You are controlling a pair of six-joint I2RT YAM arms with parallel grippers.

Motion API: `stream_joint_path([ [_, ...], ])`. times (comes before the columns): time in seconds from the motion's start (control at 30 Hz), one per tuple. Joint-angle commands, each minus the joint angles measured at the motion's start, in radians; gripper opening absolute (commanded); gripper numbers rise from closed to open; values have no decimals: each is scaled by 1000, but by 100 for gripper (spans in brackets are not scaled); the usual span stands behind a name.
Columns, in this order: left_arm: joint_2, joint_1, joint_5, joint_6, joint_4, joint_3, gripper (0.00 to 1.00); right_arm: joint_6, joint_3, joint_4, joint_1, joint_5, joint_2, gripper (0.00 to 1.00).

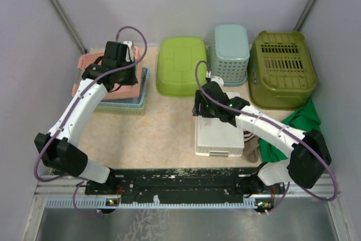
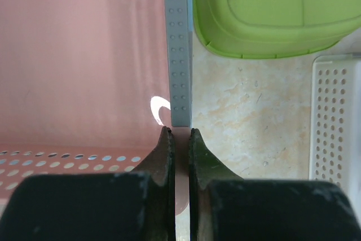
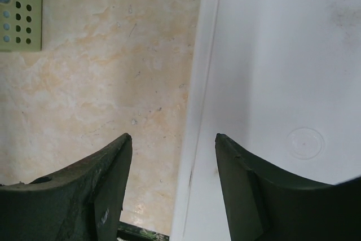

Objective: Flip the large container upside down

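Note:
My left gripper (image 1: 130, 50) (image 2: 178, 131) is shut on the right rim of a pink basket (image 1: 117, 92) (image 2: 79, 55). The pink basket is held up above a grey-blue basket (image 1: 121, 106) (image 2: 179, 55) at the back left. My right gripper (image 1: 198, 107) (image 3: 172, 136) is open and empty. Its fingers straddle the left edge of a white container (image 1: 219, 137) (image 3: 282, 71) lying bottom up in the middle front. A big olive basket (image 1: 281, 69) lies bottom up at the back right, far from both grippers.
A lime tub (image 1: 180, 65) (image 2: 276, 9) lies bottom up at the back middle. A pale teal basket (image 1: 229, 52) lies beside it. A green cloth (image 1: 299, 122) lies at the right edge. The white container's perforated side (image 2: 333, 122) shows in the left wrist view.

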Motion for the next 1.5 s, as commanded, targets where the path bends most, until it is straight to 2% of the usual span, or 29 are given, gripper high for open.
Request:
stream_joint_path([
  [0.0, -46, 3, -28, 63, -39, 190, 0, 14, 1, 25, -8, 20, -66, 61],
  [0.13, -70, -4, 61, 47, -91, 346, 0, 23, -6, 26, -9, 52, -108, 61],
  [0.27, -105, -18, 260, -50, -104, 423, 0, 22, 1, -2, -25, 102, -171, 61],
  [0.43, -175, -53, 546, -198, -34, 369, 0, -19, 36, -79, -85, 201, -271, 61],
  [0.6, -248, -59, 824, -233, 6, 298, 0, -100, 102, -157, -124, 301, -384, 61],
  [0.7, -300, -60, 950, -270, 120, 217, 0, -135, 133, -185, -125, 357, -431, 63],
  [0.83, -439, -61, 1025, -445, 440, -60, 0, -143, 159, -219, -125, 402, -477, 63],
  [0.93, -501, -63, 1112, -690, 727, -277, 0, -137, 168, -243, -125, 412, -506, 63],
  [1.0, -539, -64, 1127, -784, 851, -383, 0, -138, 171, -257, -126, 422, -526, 63],
  [1.17, -562, -63, 1116, -787, 749, -383, 0, -157, 179, -261, -126, 440, -528, 63],
  [1.3, -576, -64, 1102, -784, 702, -473, 0, -163, 179, -233, -125, 390, -507, 63],
  [1.47, -615, -64, 1105, -804, 964, -659, 0, -203, 170, -152, -125, 145, -469, 63],
])
